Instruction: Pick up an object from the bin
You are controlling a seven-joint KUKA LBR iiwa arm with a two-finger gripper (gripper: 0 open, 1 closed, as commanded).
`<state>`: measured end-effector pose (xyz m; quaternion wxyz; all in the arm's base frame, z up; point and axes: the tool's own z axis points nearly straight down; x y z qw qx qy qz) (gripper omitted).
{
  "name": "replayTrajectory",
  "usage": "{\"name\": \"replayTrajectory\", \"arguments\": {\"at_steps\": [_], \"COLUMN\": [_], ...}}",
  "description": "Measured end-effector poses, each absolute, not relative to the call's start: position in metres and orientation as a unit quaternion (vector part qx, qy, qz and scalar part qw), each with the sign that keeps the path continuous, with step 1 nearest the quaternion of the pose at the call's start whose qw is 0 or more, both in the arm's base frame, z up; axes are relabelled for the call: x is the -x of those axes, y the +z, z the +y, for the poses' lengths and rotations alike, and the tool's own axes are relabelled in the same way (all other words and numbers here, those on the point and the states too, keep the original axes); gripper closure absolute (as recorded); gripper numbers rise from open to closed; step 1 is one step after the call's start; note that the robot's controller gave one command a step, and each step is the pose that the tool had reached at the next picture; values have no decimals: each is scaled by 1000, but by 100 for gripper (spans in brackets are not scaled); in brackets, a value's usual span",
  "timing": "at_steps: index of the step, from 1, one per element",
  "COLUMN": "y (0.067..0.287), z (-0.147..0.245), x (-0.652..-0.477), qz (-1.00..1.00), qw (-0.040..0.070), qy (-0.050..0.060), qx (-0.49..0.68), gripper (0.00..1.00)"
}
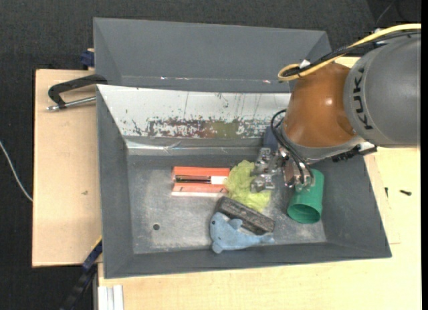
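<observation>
Since the gripper (281, 176) hangs with fingers (265, 176) spread between the yellow-green crumpled cloth (245, 180) and the green cup (306, 200) at the bin's (150, 210) right, it should centre over one before closing.

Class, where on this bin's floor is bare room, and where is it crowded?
Bare: left floor, between the grey bin's left wall and the flat orange box. Crowded: right, around the tool, yellow-green cloth, green plastic cup and blue soft toy.
</observation>
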<state>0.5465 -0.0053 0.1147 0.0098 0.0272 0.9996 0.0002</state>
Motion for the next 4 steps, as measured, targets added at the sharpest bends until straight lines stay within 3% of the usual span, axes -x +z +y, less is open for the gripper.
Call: {"name": "replayTrajectory", "arguments": {"at_steps": [2, 3, 4], "y": [120, 116, 115], "z": [-1, -5, -6], "x": [-555, -546, -544], "qz": [999, 999, 999], "qw": [5, 2, 3], "qy": [-1, 0, 0], "qx": [-32, -36, -37], "gripper": [100, 0, 0]}}
